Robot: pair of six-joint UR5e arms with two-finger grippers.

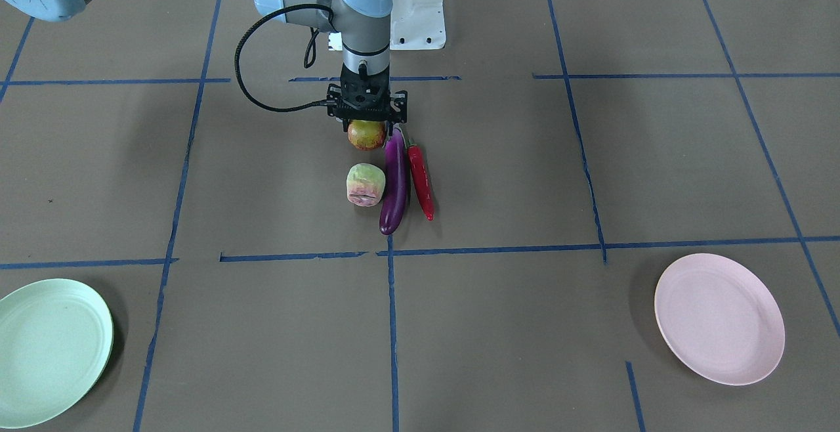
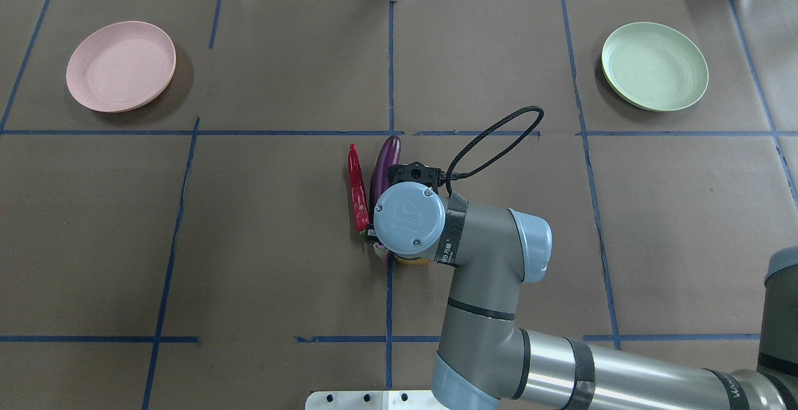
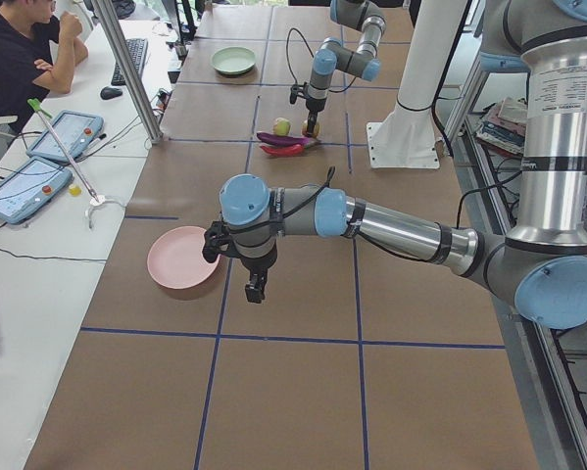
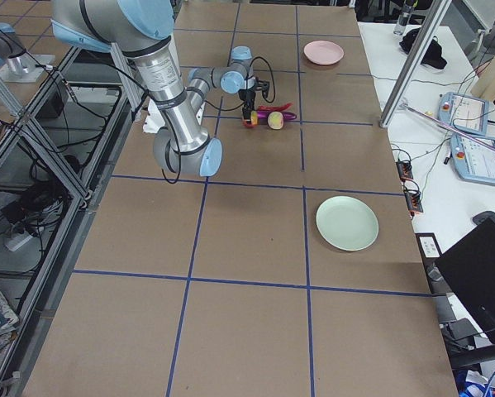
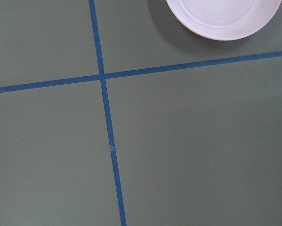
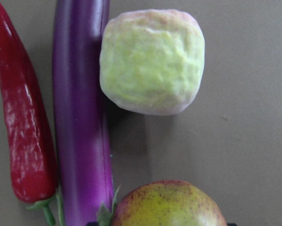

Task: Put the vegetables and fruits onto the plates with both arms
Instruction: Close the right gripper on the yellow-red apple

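Across brown table (image 1: 590,176): blue tape grid (image 1: 392,327).

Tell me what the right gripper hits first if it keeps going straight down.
The round yellow-red fruit. The right gripper points straight down right above it; whether it already touches is unclear.

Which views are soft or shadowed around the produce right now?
Right wrist view: sharp on the pale green-pink fruit, eggplant shows a glare streak, the round fruit at the bottom edge is softer. Front-facing view: evenly lit, with soft shadows beside both plates. Overhead view: the right arm hides both fruits.
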